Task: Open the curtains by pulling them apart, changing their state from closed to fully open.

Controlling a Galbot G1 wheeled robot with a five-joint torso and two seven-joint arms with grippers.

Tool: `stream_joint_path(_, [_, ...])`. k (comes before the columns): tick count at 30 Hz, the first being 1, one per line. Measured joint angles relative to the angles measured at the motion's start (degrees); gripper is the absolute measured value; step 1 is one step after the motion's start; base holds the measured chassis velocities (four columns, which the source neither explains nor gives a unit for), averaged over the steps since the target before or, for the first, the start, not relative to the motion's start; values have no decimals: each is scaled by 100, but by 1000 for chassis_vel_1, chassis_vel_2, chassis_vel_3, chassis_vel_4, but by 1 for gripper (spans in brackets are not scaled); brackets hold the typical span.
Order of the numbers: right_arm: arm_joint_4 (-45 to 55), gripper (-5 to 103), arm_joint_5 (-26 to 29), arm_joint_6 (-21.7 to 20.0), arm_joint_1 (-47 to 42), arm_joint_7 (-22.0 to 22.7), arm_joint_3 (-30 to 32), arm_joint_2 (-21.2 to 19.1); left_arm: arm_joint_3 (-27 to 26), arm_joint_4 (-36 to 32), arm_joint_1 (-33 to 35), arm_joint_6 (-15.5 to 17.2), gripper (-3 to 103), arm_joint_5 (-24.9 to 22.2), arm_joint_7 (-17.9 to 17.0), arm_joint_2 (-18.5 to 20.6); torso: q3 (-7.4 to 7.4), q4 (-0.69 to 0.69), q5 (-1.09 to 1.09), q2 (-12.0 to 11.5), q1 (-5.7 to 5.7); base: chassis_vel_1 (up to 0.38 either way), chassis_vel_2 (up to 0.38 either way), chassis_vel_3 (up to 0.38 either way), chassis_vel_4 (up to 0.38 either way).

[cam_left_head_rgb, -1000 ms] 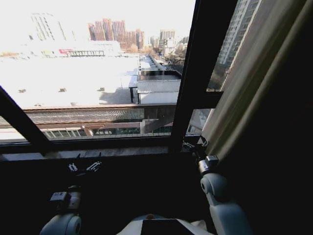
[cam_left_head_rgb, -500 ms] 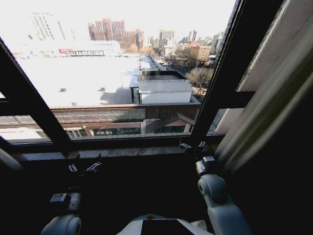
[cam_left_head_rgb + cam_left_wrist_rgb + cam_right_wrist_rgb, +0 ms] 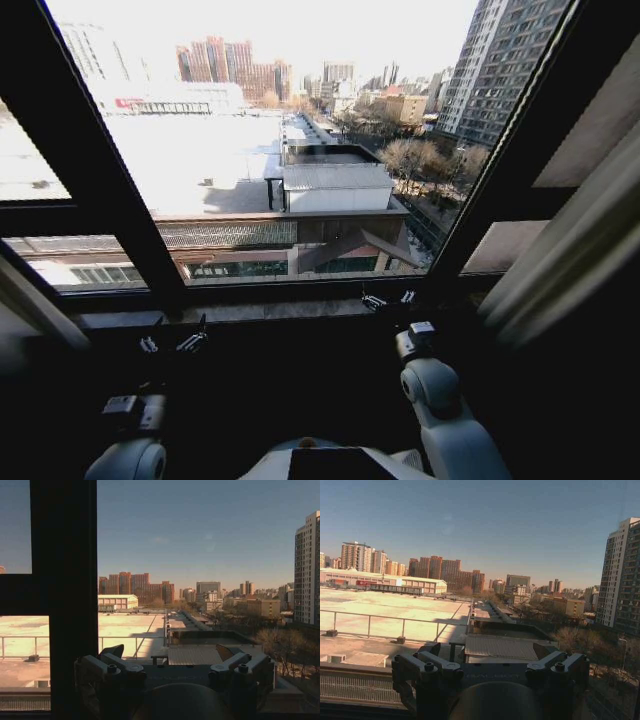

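Curtains pulled to the sides: right curtain (image 3: 575, 265) bunched along the right edge of the head view, left curtain (image 3: 35, 305) a pale strip at the lower left edge. Window frame (image 3: 110, 190) bars cross the glass, city rooftops beyond. Left gripper (image 3: 172, 343) sits low at lower left below the sill, fingers spread, holding nothing; its wrist view shows the gripper (image 3: 172, 667) released. Right gripper (image 3: 388, 300) at lower center-right near the sill, just left of the right curtain, not touching it, fingers apart and empty, same in wrist view (image 3: 487, 665).
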Motion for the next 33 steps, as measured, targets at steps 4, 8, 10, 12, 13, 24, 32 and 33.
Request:
stream_joint_path(4, [7,100,-26,0,-2,0,-20,4,2,2,0,-6,100,2,5,-4,0,0,2,-1,0,156,160,-152,-162])
stream_joint_path(8, [12,100,-88,0,-5,-2,-24,9,-12,5,3,-18,100,2,7,11,0,1,1,0,-1,180,170,-164,-189])
stream_joint_path(10, [21,100,-118,0,-9,-4,-33,19,-17,5,3,-23,100,2,7,17,0,0,-1,0,-1,224,206,-223,-220])
stream_joint_path(12, [24,100,-132,0,-12,-5,-39,25,-17,6,2,-24,100,1,8,17,0,1,0,0,-1,242,225,-247,-243])
stream_joint_path(13, [28,100,-148,0,-16,-7,-47,28,-17,5,2,-27,100,1,8,16,0,1,0,0,-1,255,249,-246,-246])
stream_joint_path(24, [66,100,-233,22,-47,-17,-97,58,-20,26,24,-124,100,1,12,14,0,1,-3,1,-1,308,299,-298,-309])
stream_joint_path(32, [80,100,-239,29,-64,-17,-102,68,-26,76,16,-131,100,0,12,11,0,1,0,1,-1,370,352,-358,-358])
stream_joint_path(33, [80,100,-244,30,-64,-16,-102,67,-29,88,12,-133,100,0,12,12,-1,1,-1,1,-1,323,341,-326,-371])
